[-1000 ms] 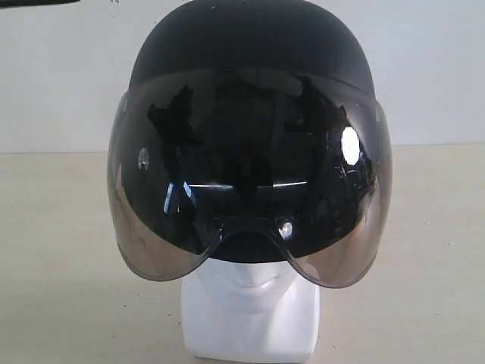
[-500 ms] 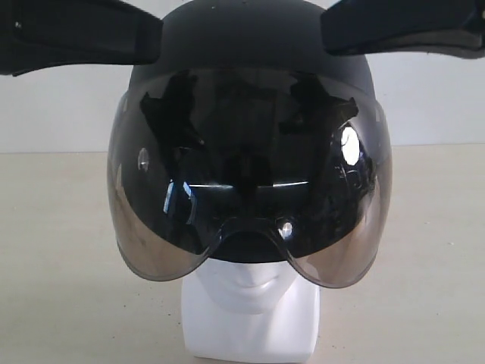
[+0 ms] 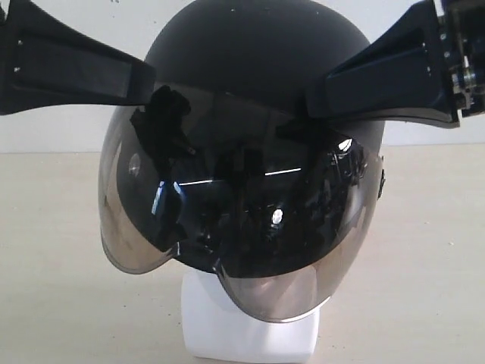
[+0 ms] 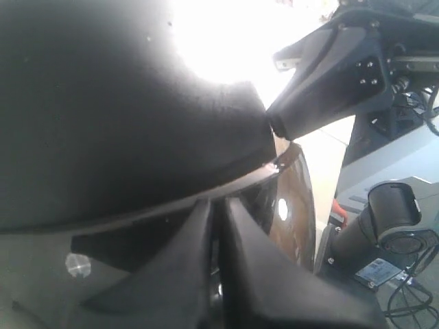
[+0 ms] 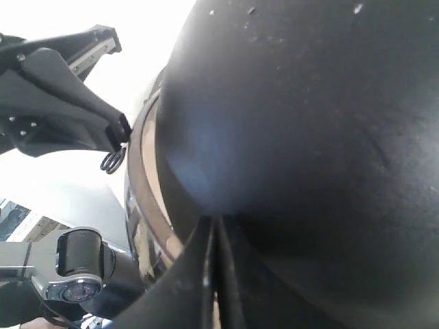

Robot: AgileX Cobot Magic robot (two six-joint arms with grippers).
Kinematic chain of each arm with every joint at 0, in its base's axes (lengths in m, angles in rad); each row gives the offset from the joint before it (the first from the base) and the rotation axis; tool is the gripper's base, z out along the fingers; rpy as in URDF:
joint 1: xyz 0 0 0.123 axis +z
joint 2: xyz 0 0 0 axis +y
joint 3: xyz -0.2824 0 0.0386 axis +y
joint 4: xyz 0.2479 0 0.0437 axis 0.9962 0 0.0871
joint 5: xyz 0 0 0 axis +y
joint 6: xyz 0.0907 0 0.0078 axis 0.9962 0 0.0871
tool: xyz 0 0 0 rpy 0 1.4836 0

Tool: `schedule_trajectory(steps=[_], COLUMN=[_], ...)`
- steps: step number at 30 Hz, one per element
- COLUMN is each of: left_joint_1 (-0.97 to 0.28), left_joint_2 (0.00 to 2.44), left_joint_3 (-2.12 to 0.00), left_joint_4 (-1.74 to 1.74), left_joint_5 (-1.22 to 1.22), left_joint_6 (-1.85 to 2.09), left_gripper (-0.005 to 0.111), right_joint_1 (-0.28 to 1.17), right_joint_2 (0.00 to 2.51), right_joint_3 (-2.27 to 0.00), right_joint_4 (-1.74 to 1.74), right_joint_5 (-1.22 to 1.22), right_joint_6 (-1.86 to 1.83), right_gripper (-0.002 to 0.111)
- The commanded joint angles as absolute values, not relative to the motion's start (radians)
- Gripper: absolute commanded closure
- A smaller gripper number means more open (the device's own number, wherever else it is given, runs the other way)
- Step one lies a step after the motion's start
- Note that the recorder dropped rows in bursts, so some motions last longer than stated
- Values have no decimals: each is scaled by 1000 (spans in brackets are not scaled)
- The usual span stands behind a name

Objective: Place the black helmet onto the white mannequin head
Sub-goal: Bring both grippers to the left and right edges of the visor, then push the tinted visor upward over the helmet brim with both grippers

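The black helmet (image 3: 258, 53) sits on the white mannequin head (image 3: 250, 334), tilted, its smoky visor (image 3: 227, 205) hanging low and hiding the face; only the neck and base show. My left gripper (image 3: 148, 80) is shut, its tip against the shell's left side above the visor. My right gripper (image 3: 314, 95) is shut too, pressed against the shell's right side. In the left wrist view the joined fingertips (image 4: 216, 205) meet the helmet (image 4: 103, 123) at its rim. In the right wrist view the joined fingertips (image 5: 216, 221) touch the helmet shell (image 5: 309, 123).
The head stands on a beige table (image 3: 424, 265) before a white wall (image 3: 424, 133). A camera on a grey stand (image 4: 396, 214) is beyond the helmet, seen also as the camera (image 5: 79, 264) in the right wrist view.
Both arms came down from above to the helmet's sides. The helmet has tipped and turned, and its visor now drops over the chin that showed earlier.
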State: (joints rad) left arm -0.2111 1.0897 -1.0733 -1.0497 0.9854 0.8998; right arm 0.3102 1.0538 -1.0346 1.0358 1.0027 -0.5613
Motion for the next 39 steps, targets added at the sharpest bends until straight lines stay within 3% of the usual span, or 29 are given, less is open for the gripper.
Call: schedule_trajectory(steps=[1,39], left_joint_1=[-220,-220], left_joint_2=[1094,1073], left_joint_3=[-1054,-970], left_joint_4=[-1026,-981], left_joint_5=[978,995], left_joint_6=[890,868], left_gripper=[102,102], right_joint_1=[314,314], right_joint_2=[1059,1059], right_joint_3=[-1023,-1023], right_joint_4=[995,920], right_joint_5=[1012,1114], right_joint_6=[-561,-494], right_gripper=[108,108])
